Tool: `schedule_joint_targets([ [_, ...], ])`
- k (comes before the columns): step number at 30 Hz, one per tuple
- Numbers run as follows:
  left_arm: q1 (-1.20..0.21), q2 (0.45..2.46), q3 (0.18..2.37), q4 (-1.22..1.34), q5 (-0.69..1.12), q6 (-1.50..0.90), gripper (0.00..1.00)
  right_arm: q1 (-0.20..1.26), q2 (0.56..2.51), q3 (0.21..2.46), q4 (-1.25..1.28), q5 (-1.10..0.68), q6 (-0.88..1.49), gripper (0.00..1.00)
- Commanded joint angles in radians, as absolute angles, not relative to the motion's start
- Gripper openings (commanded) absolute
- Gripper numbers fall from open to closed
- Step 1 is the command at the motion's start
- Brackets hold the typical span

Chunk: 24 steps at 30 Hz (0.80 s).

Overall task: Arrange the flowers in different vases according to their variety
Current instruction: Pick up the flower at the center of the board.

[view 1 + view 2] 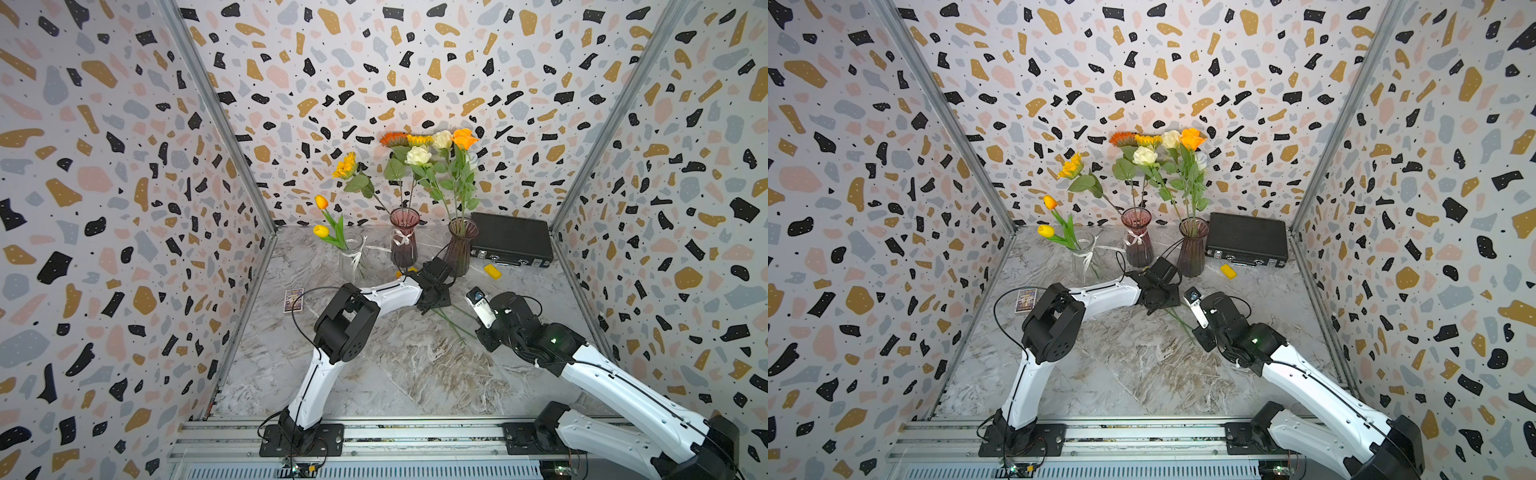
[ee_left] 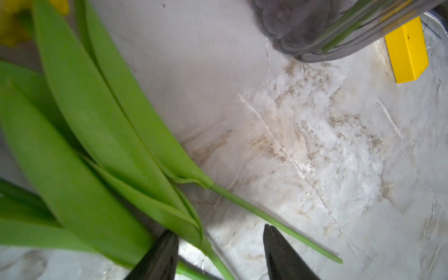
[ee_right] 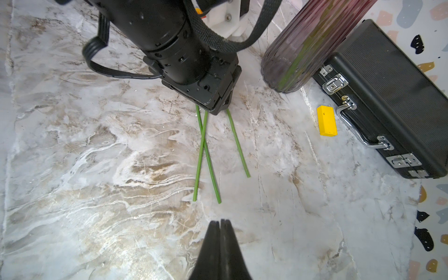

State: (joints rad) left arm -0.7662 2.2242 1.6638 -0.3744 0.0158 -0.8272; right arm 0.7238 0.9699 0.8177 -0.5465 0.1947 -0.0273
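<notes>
Left claw [image 2: 219,232] apart, astride thin green tulip stem [image 2: 216,259] near ribbed purple glass vase [image 2: 298,26]; right claw [image 3: 220,221] pressed together, empty. Print on small card box [image 1: 293,300] unreadable.

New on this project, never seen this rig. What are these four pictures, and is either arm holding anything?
Two white robot arms, each ending in a two-finger gripper. The two wide pictures come from one stereo camera overhead; the two close-ups come from a camera on each wrist. On the marble table stand a clear vase with yellow tulips, a bow vase with sunflowers and a plain ribbed vase with roses. Also there: a black case, a yellow block, a card box. Three loose stems lie flat. The left gripper is open over them, gripping nothing. The right gripper is shut and empty.
</notes>
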Motion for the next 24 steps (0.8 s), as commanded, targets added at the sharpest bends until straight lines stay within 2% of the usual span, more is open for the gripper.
schedule_joint_targets([
  [1,-0.759,2.263,1.671,-0.424,0.002,-0.830,0.56,0.719,0.966,0.815,-0.543,0.196,-0.030,0.04],
  [9,-0.758,2.302,1.696,-0.452,0.023,-0.818,0.36,0.718,0.959,0.813,-0.544,0.200,-0.029,0.01],
  [11,-0.758,2.311,1.699,-0.451,0.037,-0.818,0.27,0.718,0.953,0.812,-0.545,0.205,-0.028,0.01],
  [18,-0.758,2.326,1.716,-0.477,0.046,-0.803,0.12,0.716,0.938,0.811,-0.548,0.213,-0.029,0.01],
  [21,-0.756,2.329,1.724,-0.486,0.052,-0.794,0.01,0.716,0.935,0.810,-0.548,0.216,-0.030,0.01],
  [24,-0.757,2.320,1.716,-0.492,0.062,-0.793,0.00,0.716,0.934,0.810,-0.548,0.217,-0.031,0.00],
])
